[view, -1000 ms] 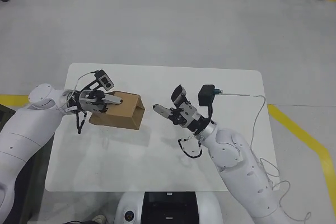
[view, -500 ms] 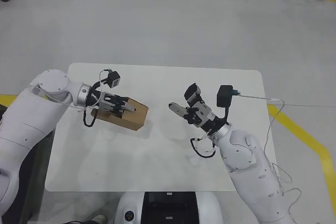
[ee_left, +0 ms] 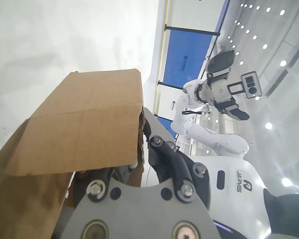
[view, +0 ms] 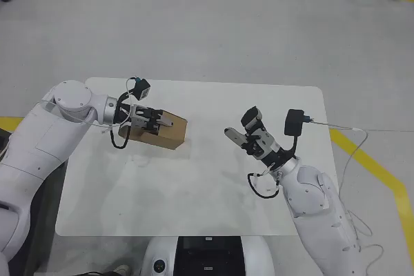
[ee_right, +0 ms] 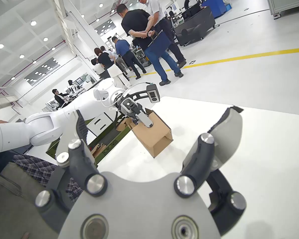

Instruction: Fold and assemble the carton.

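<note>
Roughly halfway, by the look of it. The carton is popped into a box shape and is held in the air over the left part of the bench. The left pincer is clamped on its top wall, one finger inside. The right pincer hangs well apart from it, fingers spread, holding nothing. The end flaps look unclosed, so folding and tucking them is probably what's left.

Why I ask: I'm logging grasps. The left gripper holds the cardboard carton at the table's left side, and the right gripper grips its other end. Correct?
No. The left gripper does hold the cardboard carton at the table's left side, but the right gripper is open and clear of it, gripping nothing. The top view shows bare table between them.
</note>
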You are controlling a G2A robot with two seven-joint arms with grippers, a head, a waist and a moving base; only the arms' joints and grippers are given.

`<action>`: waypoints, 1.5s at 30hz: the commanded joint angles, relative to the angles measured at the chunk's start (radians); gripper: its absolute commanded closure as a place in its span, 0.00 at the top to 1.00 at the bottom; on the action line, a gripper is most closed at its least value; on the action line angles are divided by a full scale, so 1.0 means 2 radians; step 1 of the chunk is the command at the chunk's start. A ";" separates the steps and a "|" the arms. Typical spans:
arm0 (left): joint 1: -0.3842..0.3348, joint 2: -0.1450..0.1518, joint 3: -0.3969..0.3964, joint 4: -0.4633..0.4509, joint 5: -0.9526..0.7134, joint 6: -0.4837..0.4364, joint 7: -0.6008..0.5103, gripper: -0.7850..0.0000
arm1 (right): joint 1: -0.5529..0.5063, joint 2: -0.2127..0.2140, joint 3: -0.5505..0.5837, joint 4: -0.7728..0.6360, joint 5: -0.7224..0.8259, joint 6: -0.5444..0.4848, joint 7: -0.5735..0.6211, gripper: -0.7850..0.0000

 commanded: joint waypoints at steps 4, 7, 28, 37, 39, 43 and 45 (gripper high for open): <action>0.003 0.000 -0.004 0.001 -0.010 -0.003 -0.001 0.00 | 0.007 0.000 -0.003 0.005 0.014 -0.005 -0.006 1.00; 0.003 0.000 -0.004 0.001 -0.010 -0.003 -0.001 0.00 | 0.013 0.000 -0.008 0.008 0.028 -0.007 -0.007 1.00; -0.025 -0.003 0.026 -0.116 0.165 0.153 0.011 0.00 | 0.033 0.013 0.023 0.032 -0.078 -0.019 0.025 1.00; -0.079 -0.052 0.116 -0.135 0.254 0.209 0.007 0.00 | 0.012 0.022 0.052 0.033 -0.142 -0.021 0.022 1.00; -0.091 -0.066 0.134 -0.129 0.268 0.214 0.011 0.00 | 0.012 0.022 0.052 0.033 -0.142 -0.021 0.022 1.00; -0.111 -0.092 0.169 -0.109 0.305 0.220 0.020 0.00 | 0.012 0.022 0.052 0.033 -0.142 -0.021 0.022 1.00; -0.118 -0.105 0.182 -0.098 0.317 0.219 0.024 0.00 | 0.012 0.022 0.052 0.033 -0.142 -0.021 0.022 1.00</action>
